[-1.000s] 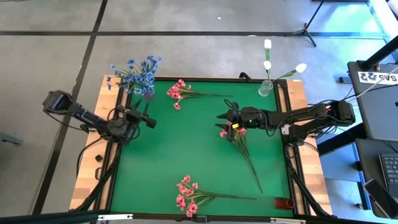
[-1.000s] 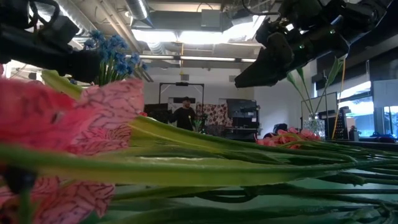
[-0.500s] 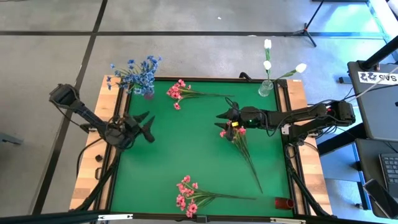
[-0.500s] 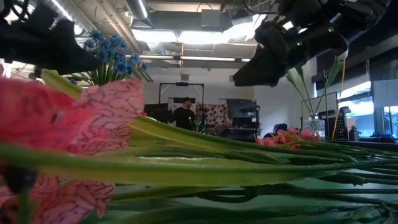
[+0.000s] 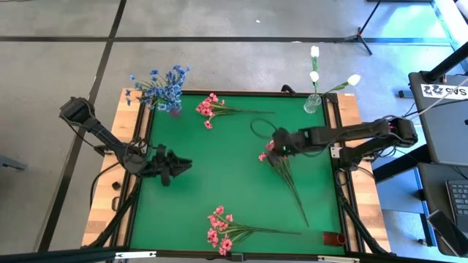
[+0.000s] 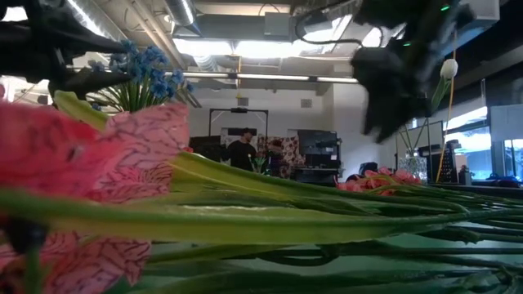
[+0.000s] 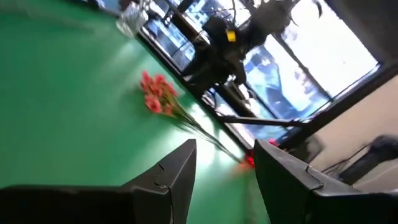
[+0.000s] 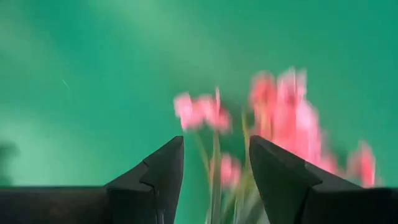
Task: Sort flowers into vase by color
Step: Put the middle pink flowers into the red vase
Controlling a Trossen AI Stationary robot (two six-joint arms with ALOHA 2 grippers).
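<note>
On the green table (image 5: 219,183), three pink sprays lie: one at the far edge (image 5: 208,109), one at the near edge (image 5: 219,230), one mid-right (image 5: 272,152) under the open, empty right claw (image 5: 276,140). The left claw (image 5: 183,164) hovers open, empty, at left.
</note>
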